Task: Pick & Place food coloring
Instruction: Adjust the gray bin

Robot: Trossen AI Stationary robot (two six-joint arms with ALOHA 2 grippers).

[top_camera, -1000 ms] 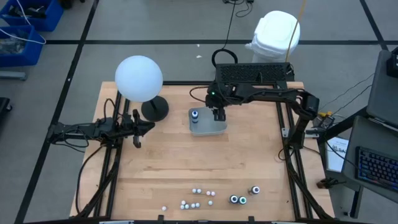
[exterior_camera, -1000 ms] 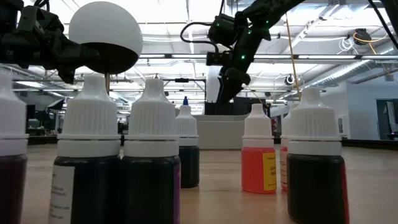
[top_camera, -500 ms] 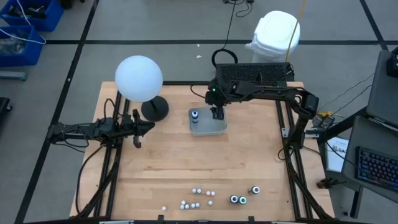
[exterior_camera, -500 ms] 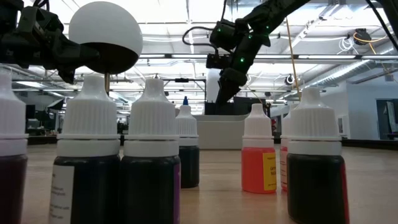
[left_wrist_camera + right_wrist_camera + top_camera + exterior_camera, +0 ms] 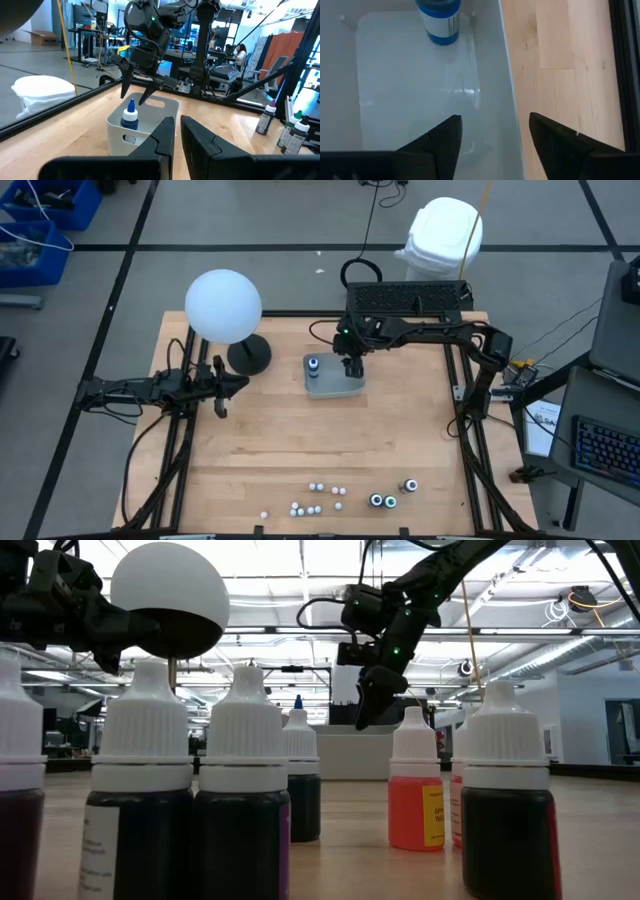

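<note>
Grey plastic tray [image 5: 335, 385] holds 1 blue-labelled bottle [image 5: 313, 366]; label print unreadable. I see my right pincer [image 5: 352, 367] open above it, left pincer [image 5: 222, 386] closed, empty.

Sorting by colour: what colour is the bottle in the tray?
Blue bottle, best in the right wrist view.

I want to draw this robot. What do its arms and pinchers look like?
Both arms are dark, thin and jointed. The right gripper ends in two pointed black jaws, with a black cable looped above it and tiny green lights on its wrist. The left gripper has chunky, wedge-shaped black jaws.
</note>
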